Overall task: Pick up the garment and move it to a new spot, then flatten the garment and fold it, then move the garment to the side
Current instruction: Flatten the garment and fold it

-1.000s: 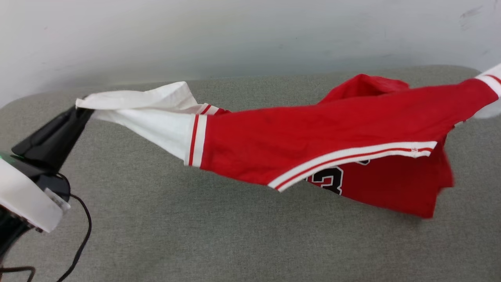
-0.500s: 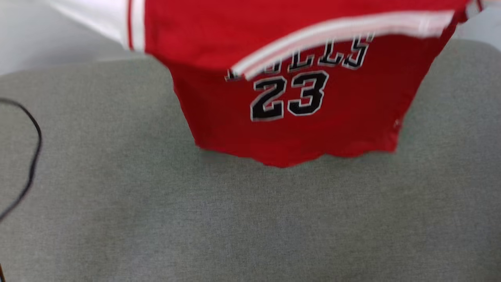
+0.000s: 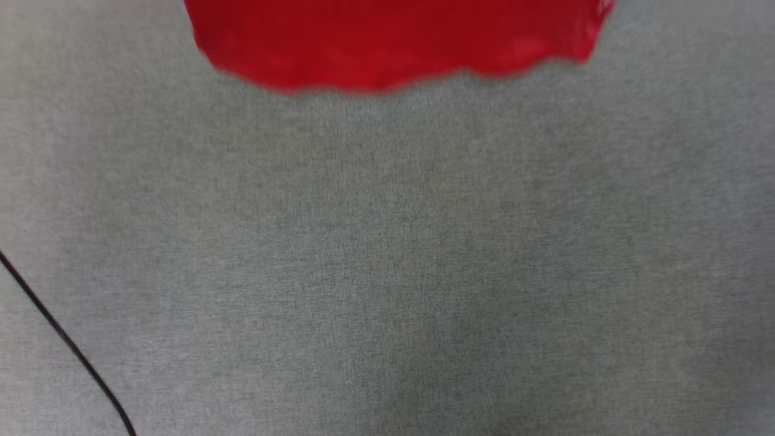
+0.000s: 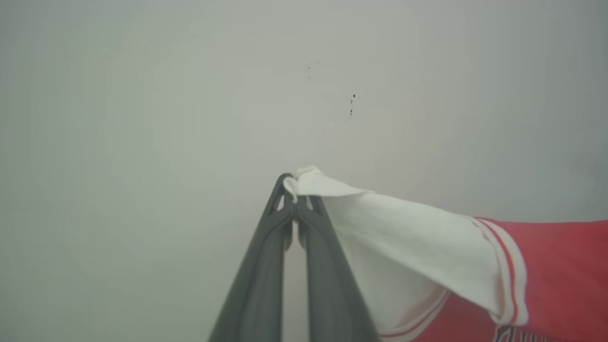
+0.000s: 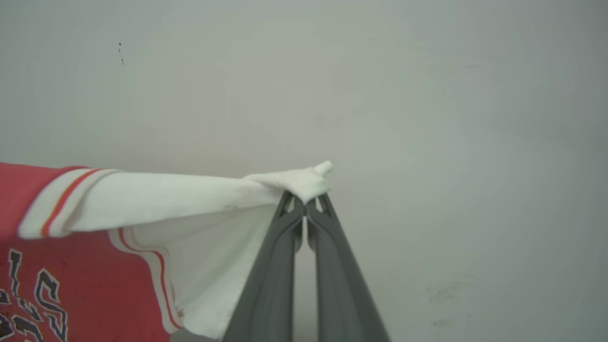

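**Jersey strung up by both sleeves**

In the head view, the garment (image 3: 393,42) shows its blurred red hem at the top of the frame, above the grey cloth surface (image 3: 387,272). The wrist views add the grips. The left gripper (image 4: 295,190) is clamped on one white sleeve tip and the right gripper (image 5: 305,202) on the other, against a pale wall (image 4: 142,118).

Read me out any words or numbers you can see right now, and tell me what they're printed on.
"S", likely: last of the black white-outlined letters on the red jersey-style T-shirt with white sleeves, right wrist view; the rest cut off.
Number beneath: cut off, unreadable.
Left wrist view: letter tops at the bottom edge, unreadable.
Head view: plain red hem, no text.
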You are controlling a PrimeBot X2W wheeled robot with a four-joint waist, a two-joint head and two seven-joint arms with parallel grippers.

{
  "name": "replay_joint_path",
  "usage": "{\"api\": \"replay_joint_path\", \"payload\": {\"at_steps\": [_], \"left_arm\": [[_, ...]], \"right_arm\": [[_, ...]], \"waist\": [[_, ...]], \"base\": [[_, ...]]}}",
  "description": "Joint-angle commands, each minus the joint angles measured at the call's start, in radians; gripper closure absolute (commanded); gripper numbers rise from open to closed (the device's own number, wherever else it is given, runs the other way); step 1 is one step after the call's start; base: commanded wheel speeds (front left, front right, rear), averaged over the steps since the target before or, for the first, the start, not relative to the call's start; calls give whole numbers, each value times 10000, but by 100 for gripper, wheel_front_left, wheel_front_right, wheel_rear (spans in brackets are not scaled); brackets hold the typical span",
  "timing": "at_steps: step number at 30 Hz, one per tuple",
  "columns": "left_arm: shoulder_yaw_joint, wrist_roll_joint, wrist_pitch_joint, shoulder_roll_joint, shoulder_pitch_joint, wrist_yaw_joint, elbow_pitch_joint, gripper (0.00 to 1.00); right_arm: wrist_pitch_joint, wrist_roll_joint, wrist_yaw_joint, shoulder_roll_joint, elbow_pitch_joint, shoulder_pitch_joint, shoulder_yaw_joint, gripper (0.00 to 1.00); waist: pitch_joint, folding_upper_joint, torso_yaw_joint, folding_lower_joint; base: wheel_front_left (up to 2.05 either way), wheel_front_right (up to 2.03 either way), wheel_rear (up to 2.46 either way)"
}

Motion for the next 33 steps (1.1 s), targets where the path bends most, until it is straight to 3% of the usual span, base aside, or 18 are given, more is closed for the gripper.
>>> {"api": "replay_joint_path", "payload": {"at_steps": [1, 8, 15, 24, 33], "left_arm": [[-70, 210, -295, -87, -562, -111, 399, 100], [-452, 819, -1800, -631, -2554, -542, 2463, 100], [-841, 997, -2670, -1052, -2573, -1052, 3764, 100], [-1793, 1124, -3748, -1714, 124, -1534, 4780, 100], [-2354, 1085, -4280, -1638, 4236, -1524, 4655, 100]], "right_arm": [[-338, -217, -7, 125, 319, -503, 20, 100], [-1975, -1070, -7, 631, 2161, -2172, 75, 100], [-2797, -1444, -7, 974, 3491, -2167, 345, 100], [-3207, -834, -7, 635, 4403, 250, 1004, 100], [-2402, 560, -7, -90, 3976, 4379, 1619, 100]], "waist": [[774, 0, 61, -3], [1469, 0, 191, -3], [1656, 0, 319, -3], [1093, 0, 628, -3], [-511, 0, 743, -3]], "base": [[0, 0, 0], [0, 0, 0], [0, 0, 0], [0, 0, 0], [0, 0, 0]]}}
